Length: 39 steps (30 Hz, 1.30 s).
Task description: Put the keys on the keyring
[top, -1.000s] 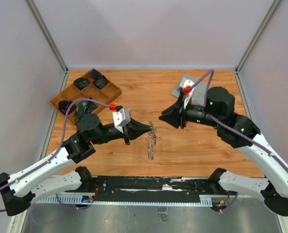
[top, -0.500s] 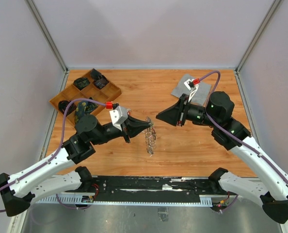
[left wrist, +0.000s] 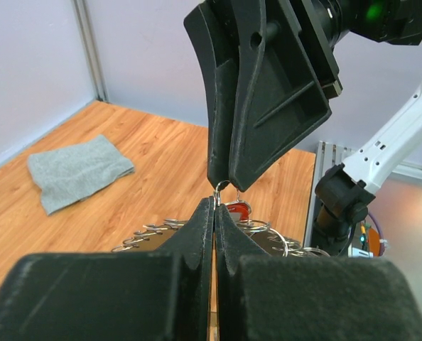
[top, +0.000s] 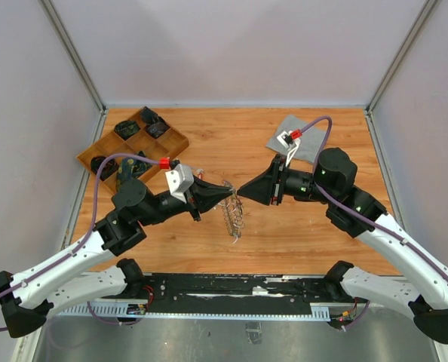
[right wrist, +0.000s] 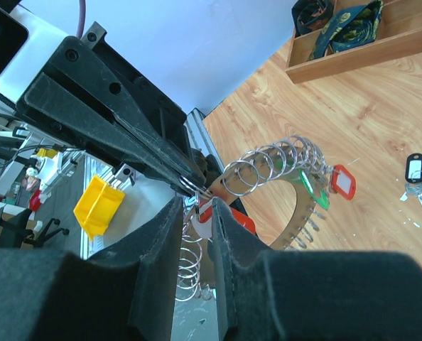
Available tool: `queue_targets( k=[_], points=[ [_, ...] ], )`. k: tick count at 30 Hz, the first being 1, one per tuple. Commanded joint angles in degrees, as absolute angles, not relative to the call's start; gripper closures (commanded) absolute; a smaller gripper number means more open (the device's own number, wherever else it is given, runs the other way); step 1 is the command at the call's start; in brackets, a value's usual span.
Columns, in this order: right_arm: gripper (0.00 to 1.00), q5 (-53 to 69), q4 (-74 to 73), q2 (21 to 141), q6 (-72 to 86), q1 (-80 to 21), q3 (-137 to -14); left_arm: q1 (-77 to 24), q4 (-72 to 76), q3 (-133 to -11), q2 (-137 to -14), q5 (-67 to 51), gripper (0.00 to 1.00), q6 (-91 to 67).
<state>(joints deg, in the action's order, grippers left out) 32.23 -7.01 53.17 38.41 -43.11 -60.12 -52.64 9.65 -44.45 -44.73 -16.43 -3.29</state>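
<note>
The keyring hangs in the air at the table's middle, a big ring fringed with small split rings. My left gripper is shut on one of those small rings and holds the keyring up. My right gripper meets it tip to tip and is closing on a red-tagged key, right at the held ring. That red tag shows just behind the left fingers. A green-tagged key and another red-tagged key hang on the keyring. A black-tagged key lies on the table.
A wooden compartment tray with dark items stands at the back left. A grey cloth lies at the back right, behind the right arm. A yellow bin sits off the table's near edge.
My right gripper has moved left until its tip meets the left gripper's tip. The left gripper with the keyring has risen slightly.
</note>
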Motion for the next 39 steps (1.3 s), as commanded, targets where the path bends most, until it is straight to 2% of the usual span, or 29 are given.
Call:
queue_targets(
  k=[1,13,23,39],
  points=[
    [0.78,30.77,-6.59,53.07,39.29,-44.48,-60.09,-52.80,14.15,-44.56,-43.28,-15.89,1.00,-3.65],
    [0.83,31.14,-5.04,53.69,39.70,-44.82,-59.96,-52.79,14.17,-44.39,-42.86,-15.71,0.99,-3.65],
    [0.99,31.11,-1.75,53.00,40.65,-44.97,-59.32,-52.80,14.01,-44.48,-42.98,-15.81,1.00,-3.54],
    [0.99,27.88,-10.94,53.09,36.35,-44.93,-61.50,-52.81,13.86,-44.74,-42.27,-15.93,0.99,-3.34]
  ],
)
